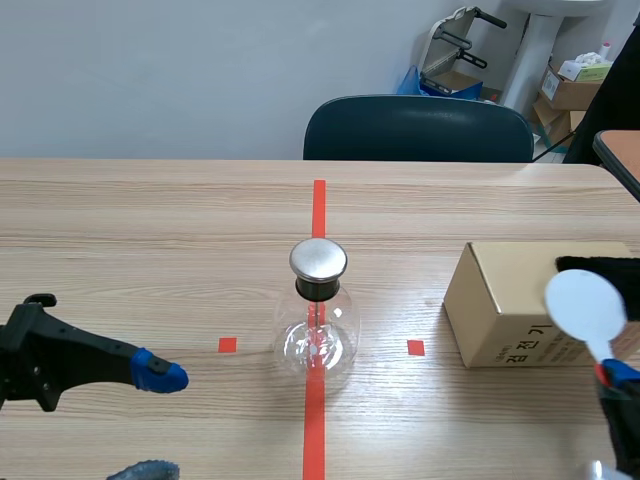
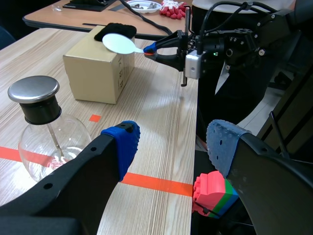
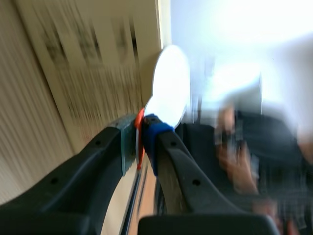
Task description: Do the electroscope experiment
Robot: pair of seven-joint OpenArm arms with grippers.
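My right gripper [image 1: 610, 372] pinches the white paddle [image 1: 585, 305] by its handle, at 3 o'clock from the glass flask [image 1: 318, 340] on the centre tape. I'd carry the disc slowly toward the metal cap [image 1: 318, 258], level, without knocking it. My left gripper [image 2: 171, 147] sits spread at 8 o'clock.

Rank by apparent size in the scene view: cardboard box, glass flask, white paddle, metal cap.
1. cardboard box
2. glass flask
3. white paddle
4. metal cap
The paddle looks nearer the camera than the cap, so the last two are ranked only by how they look.
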